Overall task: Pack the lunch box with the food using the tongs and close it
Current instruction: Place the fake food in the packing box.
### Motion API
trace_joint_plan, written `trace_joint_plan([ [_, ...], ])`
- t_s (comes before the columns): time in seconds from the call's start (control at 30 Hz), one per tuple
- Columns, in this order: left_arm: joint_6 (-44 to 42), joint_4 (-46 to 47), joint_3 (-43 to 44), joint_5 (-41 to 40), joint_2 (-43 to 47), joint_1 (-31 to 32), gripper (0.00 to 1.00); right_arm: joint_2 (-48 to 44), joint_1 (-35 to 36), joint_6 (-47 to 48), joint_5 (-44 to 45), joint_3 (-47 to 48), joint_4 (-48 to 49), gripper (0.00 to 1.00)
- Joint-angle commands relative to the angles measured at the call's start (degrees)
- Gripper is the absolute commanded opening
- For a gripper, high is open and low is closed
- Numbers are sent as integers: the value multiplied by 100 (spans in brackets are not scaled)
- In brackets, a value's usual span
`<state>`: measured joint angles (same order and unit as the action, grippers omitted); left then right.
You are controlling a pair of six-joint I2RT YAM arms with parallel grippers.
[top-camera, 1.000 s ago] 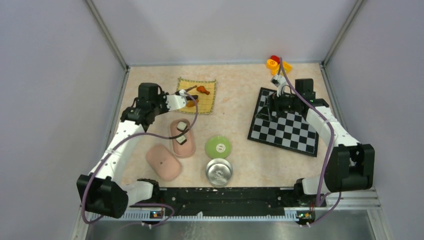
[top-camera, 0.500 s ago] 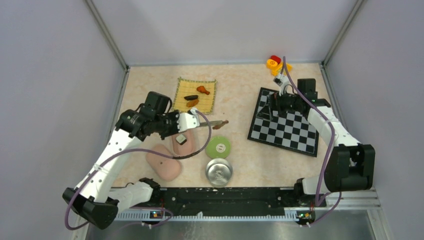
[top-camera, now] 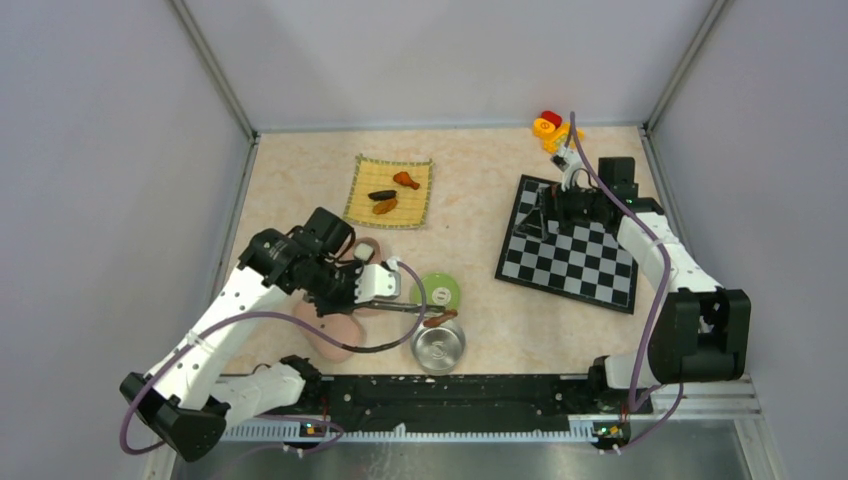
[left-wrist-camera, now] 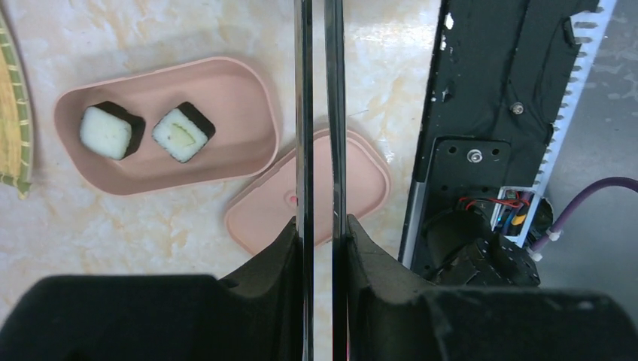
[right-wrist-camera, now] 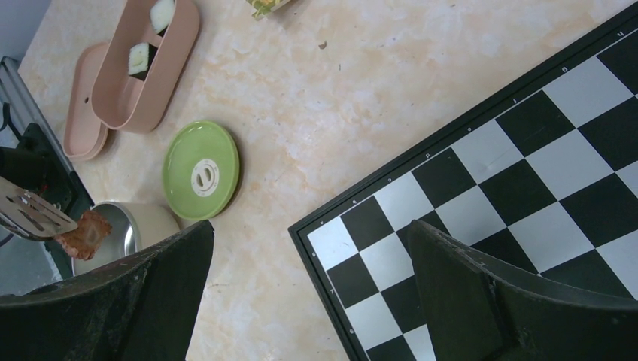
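My left gripper [top-camera: 383,290] is shut on the silver tongs [left-wrist-camera: 303,113], whose two arms run out between its fingers. The tongs' tips [right-wrist-camera: 34,214] pinch a brown food piece [top-camera: 440,320] just over the rim of a steel bowl [top-camera: 438,346]. The pink lunch box [left-wrist-camera: 233,113] lies open with two sushi rolls [left-wrist-camera: 111,131] [left-wrist-camera: 180,133] inside. Its lid [left-wrist-camera: 361,188] rests beside it. Three more food pieces [top-camera: 388,194] remain on the yellow mat [top-camera: 415,205]. My right gripper [right-wrist-camera: 310,229] hangs open and empty over the chessboard [top-camera: 575,260].
A green plate [top-camera: 437,292] sits between the lunch box and the steel bowl. Red, yellow and orange toy blocks [top-camera: 553,128] lie at the far right corner. The black base rail [top-camera: 450,390] runs along the near edge.
My left arm has swung from the yellow mat toward the near right, carrying the brown piece in the tongs to the steel bowl. The right gripper has opened a little wider.
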<state>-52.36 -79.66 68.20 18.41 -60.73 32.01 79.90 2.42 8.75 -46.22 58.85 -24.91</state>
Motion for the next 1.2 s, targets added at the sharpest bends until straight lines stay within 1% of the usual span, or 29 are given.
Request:
trace_joint_plan([
  [0.0, 116, -141, -100, 197, 193, 217, 0, -141, -66, -5, -13, -4, 223, 99],
  [0.23, 439, -130, -534, 44, 188, 693, 0, -124, -68, 12, -32, -4, 209, 99],
  [0.53, 500, -97, -620, -148, -138, 758, 0, -115, -66, 30, -54, -4, 190, 99],
  [0.57, 500, -77, -650, -185, -175, 762, 2, -115, -66, 34, -62, -5, 188, 99],
  [0.77, 514, 114, -603, -397, -183, 772, 34, -110, -75, 39, -71, -5, 184, 99],
  [0.87, 703, 259, -448, -606, -173, 774, 42, -108, -75, 43, -91, 0, 181, 99],
  [0.97, 757, 265, -286, -733, -219, 776, 47, -110, -75, 43, -101, -5, 187, 99],
  [1.1, 872, 404, 17, -706, -169, 765, 42, -106, -75, 47, -120, -2, 185, 99],
  [1.17, 921, 501, 185, -737, -146, 763, 40, -115, -75, 47, -124, 7, 171, 99],
])
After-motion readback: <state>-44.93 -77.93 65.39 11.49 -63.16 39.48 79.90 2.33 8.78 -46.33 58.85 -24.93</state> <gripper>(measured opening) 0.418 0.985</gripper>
